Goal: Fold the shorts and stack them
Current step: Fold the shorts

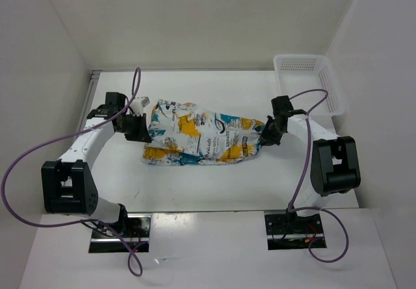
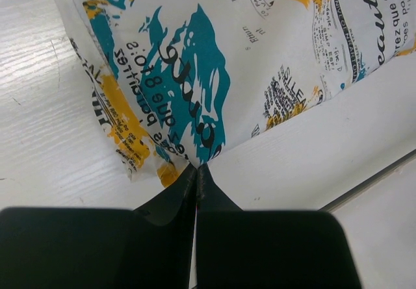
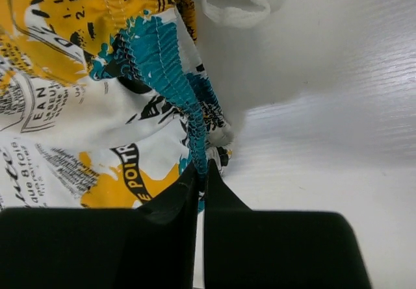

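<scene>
The left tool [image 2: 197,167] is pinched tight on one end of the shorts [image 1: 205,138], which lie lengthwise left to right on the bench [image 1: 195,185], down-left of the basket [image 1: 300,58]. The right tool [image 3: 203,167] is clamped on the elastic end nearer the basket. One pair of shorts, one basket, two tools.

The only lettering is small black print on the shorts [image 3: 78,120], mid-bench. At their right end a yellow blotch reads "POITR", with "EAN" on white beside it. At the left end, "que 8fo" and "eaute" show. The rest is too broken to read.
</scene>
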